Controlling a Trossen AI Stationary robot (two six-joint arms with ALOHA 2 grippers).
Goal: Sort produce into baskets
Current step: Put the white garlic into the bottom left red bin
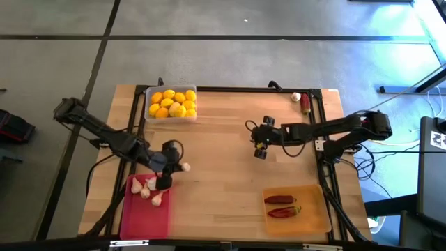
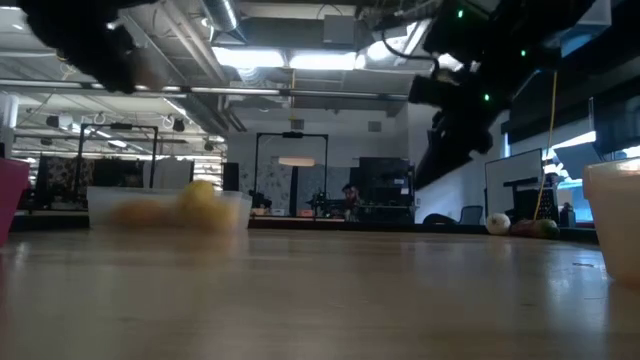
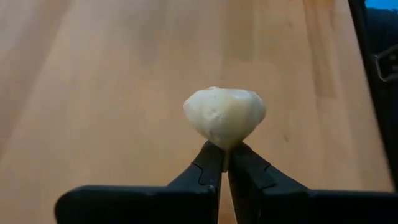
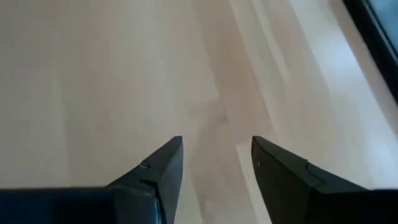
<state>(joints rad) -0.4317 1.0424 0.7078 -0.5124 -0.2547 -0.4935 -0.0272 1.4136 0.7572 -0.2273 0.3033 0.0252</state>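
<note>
My left gripper [image 1: 178, 167] is shut on a whitish garlic bulb [image 3: 224, 115], which hangs above the wood beside the far end of the pink-red basket [image 1: 143, 219]. That basket holds several garlic bulbs [image 1: 150, 189]. The clear basket [image 1: 171, 103] at the far left is full of yellow and orange fruits. In the orange basket [image 1: 313, 219] at the near right lie two red chili peppers [image 1: 282, 206]. One garlic bulb [image 1: 296, 97] and one chili [image 1: 305, 104] lie on the table at the far right. My right gripper [image 1: 259, 150] hovers open over bare wood at mid-table. My left gripper pinches the bulb's narrow end [image 3: 222, 144] between its two fingertips [image 3: 208, 163], only at their free ends. The fingers slant down and toward the table's right. The bulb sticks out beyond the tips, clear of the table.
A black frame [image 1: 322, 139] runs along the table's edges. Bare wood stretches between the three baskets in the table's middle. In the low view the clear basket [image 2: 165, 210] stands at the left, and the loose garlic [image 2: 497, 224] at the right.
</note>
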